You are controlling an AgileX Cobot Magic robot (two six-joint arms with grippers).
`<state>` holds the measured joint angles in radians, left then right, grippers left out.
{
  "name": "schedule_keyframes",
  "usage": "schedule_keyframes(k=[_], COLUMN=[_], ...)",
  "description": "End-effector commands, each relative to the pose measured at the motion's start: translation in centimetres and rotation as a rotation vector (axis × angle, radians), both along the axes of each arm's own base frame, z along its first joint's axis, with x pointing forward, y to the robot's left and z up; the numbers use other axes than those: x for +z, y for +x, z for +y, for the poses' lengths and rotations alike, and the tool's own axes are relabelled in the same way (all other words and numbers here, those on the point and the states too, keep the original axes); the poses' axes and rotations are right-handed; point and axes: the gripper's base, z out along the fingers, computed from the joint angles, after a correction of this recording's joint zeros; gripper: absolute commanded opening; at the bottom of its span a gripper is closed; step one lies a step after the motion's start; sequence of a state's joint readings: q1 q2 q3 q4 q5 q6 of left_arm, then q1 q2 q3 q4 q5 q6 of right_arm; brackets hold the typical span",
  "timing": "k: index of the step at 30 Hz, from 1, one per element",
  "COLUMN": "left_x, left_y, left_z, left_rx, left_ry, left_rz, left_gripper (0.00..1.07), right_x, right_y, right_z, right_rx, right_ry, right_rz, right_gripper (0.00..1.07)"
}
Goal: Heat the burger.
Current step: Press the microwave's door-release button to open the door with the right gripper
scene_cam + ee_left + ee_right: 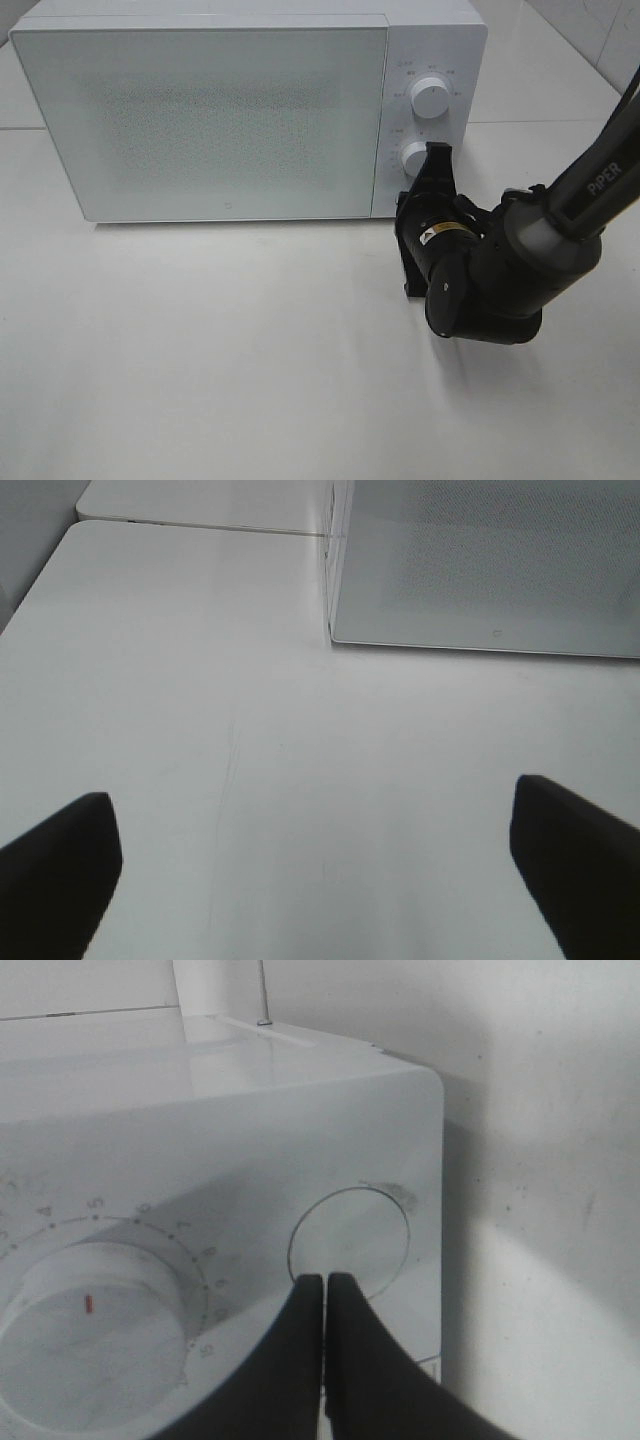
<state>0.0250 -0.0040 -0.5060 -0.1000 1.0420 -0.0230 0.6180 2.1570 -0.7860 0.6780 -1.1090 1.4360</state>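
White and shut, the microwave (200, 110) door gives no view of the burger, which is seen nowhere. Jaws of the right gripper (325, 1282) are pressed together at a round button (350, 1240) beside a numbered dial (95, 1330). Jaws of the left gripper (320, 880) are spread above the white bench (200, 350).

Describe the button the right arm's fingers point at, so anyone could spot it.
Find the white microwave, then its control panel. Beside the numbered dial sits a round button. It is a flat, flush circle, unlike the raised dial.
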Motion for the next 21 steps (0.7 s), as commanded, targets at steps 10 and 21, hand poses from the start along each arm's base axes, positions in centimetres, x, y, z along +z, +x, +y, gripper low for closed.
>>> schedule_keyframes(k=[10,21], left_x=[0.08,0.08], left_y=[-0.23,-0.23], left_z=[-0.03,-0.03], left_rx=[0.003,0.003], left_ry=[-0.006,-0.006], left_rz=[-0.028,-0.028], left_gripper=[1.00,1.00], right_x=[0.03,-0.30], right_y=[0.45,1.02], right_z=[-0.23,0.16], right_rx=[0.005,0.015], right_ry=[-0.034,-0.059], right_rz=[0.013,0.009], right_gripper=[0.00,0.00])
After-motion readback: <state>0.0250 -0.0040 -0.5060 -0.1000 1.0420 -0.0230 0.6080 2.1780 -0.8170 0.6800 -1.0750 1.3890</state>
